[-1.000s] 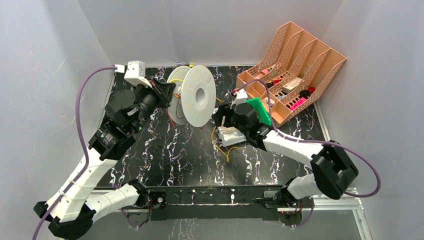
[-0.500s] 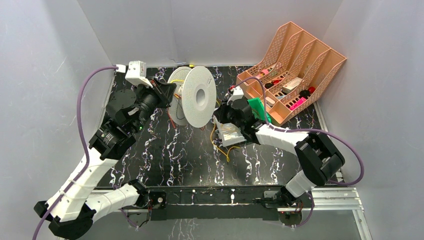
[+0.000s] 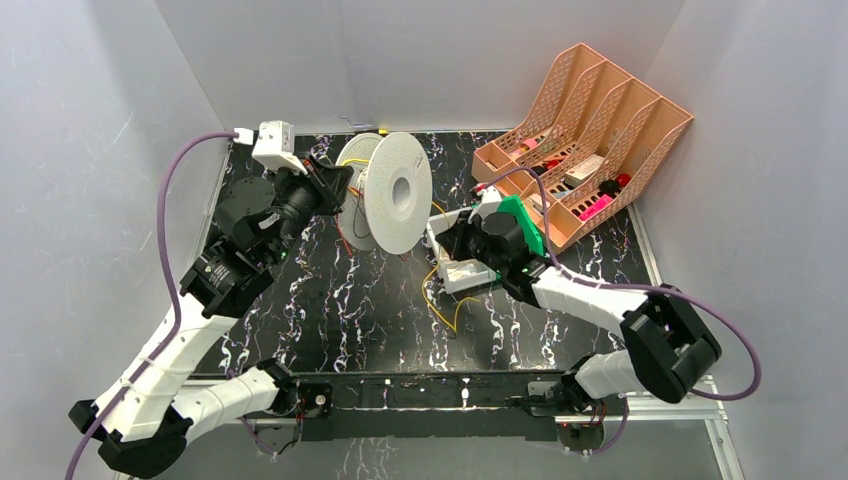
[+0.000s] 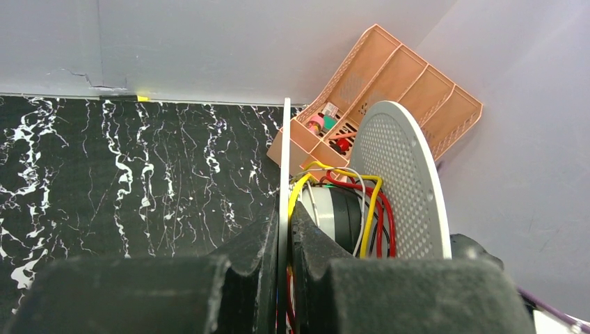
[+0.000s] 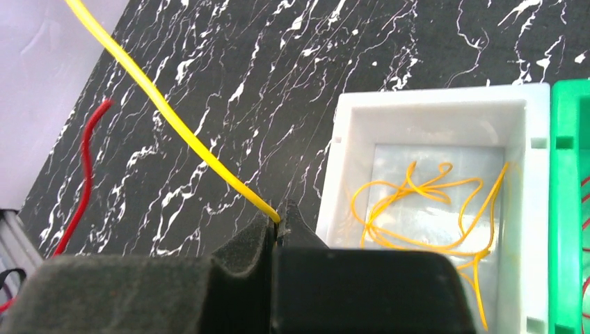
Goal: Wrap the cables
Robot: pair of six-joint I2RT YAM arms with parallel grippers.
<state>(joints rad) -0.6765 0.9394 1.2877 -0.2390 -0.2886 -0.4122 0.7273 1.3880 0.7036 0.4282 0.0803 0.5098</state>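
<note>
Grip states and cable positions, both arms. Your left gripper (image 4: 284, 224) is closed. Its two black fingers pinch the thin near flange of the white round perforated plastic spool (image 4: 407, 174), and that flange runs edge-on straight up from between the fingertips. Just right of those fingertips, between the two flanges, yellow cables (image 4: 371, 202) loop over the grey hub together with red and white wires. Beyond the spool, up and to the right of the fingers, stands the peach slotted plastic file organiser (image 4: 389, 83).

Your right gripper (image 5: 278, 221) is closed tight on one thin yellow flexible cable (image 5: 163, 111), caught at the very fingertips. From the pinch the cable runs in a nearly straight line up and to the left, out of the wrist view. Just right of the fingertips sits the white rectangular plastic tray (image 5: 424, 99), with a loose tangle of thinner yellow wires (image 5: 417, 209) on its floor. A green plastic bin (image 5: 570, 139) stands against the side of the tray farthest from the fingers. To the left of the fingers a red wire (image 5: 85, 156) hangs from the spool above the black white-veined marble tabletop (image 5: 278, 62).

Seen from above, your right gripper is near the right-hand face of the spool, with the tray just beside the wrist. Slack loops of yellow cable lie on the tabletop below it.
</note>
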